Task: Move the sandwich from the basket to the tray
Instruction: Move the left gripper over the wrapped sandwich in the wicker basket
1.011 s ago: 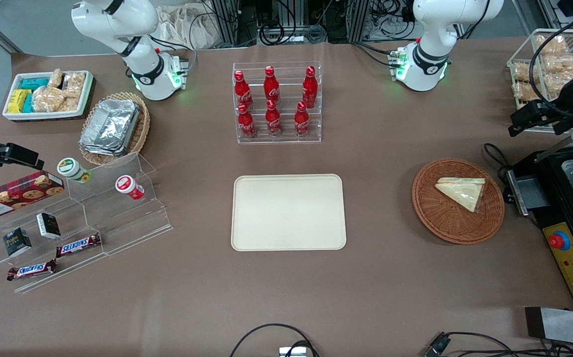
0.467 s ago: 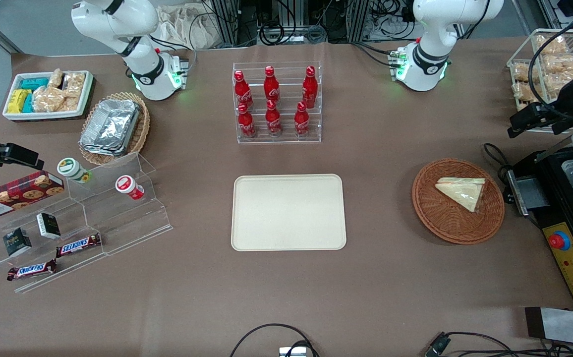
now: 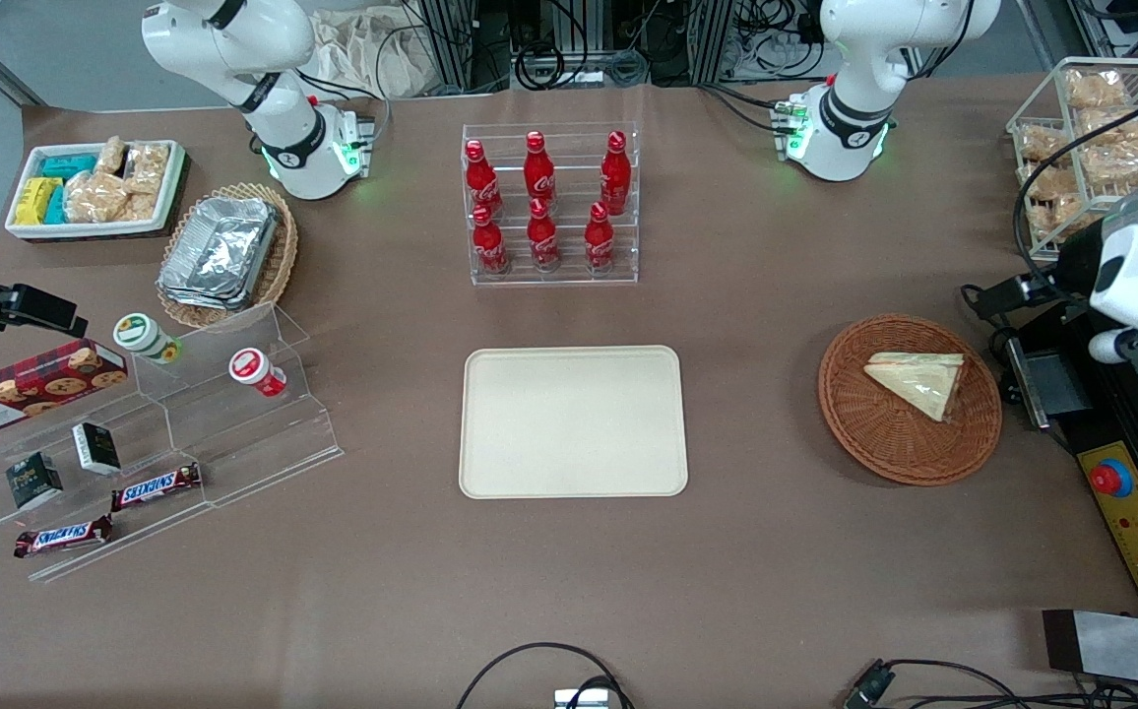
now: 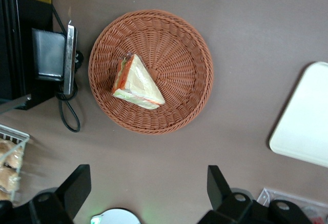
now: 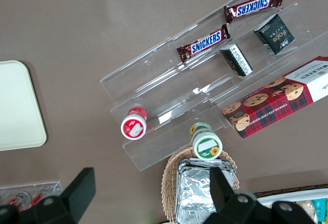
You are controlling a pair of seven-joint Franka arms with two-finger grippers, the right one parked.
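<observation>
your table (image 3: 776, 551) noted, tray (image 3: 572, 421) bare at its middle, basket (image 3: 909, 398) toward the working arm's end, sandwich (image 3: 916, 380) lying in it, your gripper (image 4: 148, 190) high above the table beside the basket, fingers (image 4: 77, 185) spread wide, grasping nothing

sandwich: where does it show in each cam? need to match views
Front view: sandwich lies in the basket, toward the working arm's end of the table.
Left wrist view: sandwich in the basket; the open gripper is high above the table beside it.
Right wrist view: not in it.
Shared landmark: the tray.
</observation>
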